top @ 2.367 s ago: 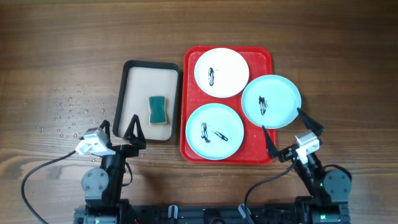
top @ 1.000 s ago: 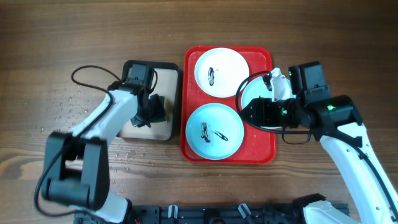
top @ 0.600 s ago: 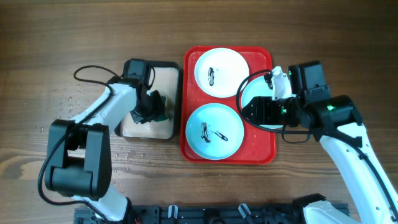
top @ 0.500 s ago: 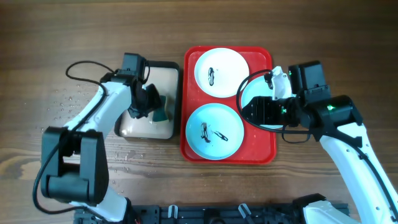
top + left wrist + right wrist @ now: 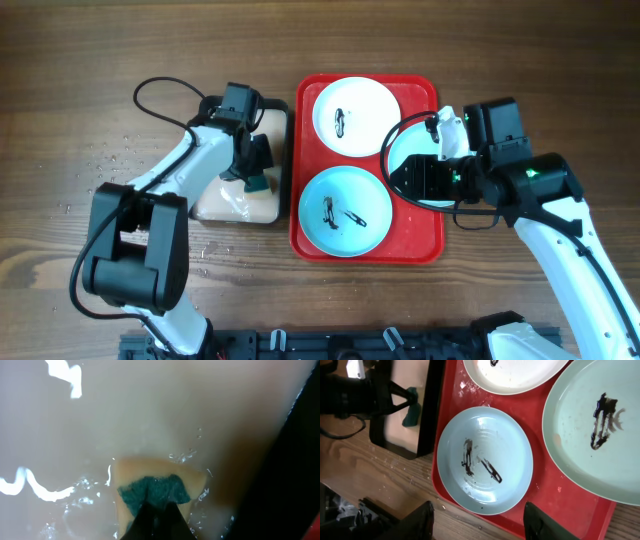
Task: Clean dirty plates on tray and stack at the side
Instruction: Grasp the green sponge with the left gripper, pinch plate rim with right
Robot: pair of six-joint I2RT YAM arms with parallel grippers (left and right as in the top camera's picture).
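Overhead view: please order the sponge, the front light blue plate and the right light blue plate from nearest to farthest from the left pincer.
1. The sponge: at the tips of the left pincer, left of the red tray.
2. The front light blue plate: on the red tray's near half, to the pincer's right.
3. The right light blue plate: at the tray's right side, partly under the right arm.

You get overhead straight down on whole counter, L wrist v. close on sponge, R wrist angled over tray, both seen in overhead too.
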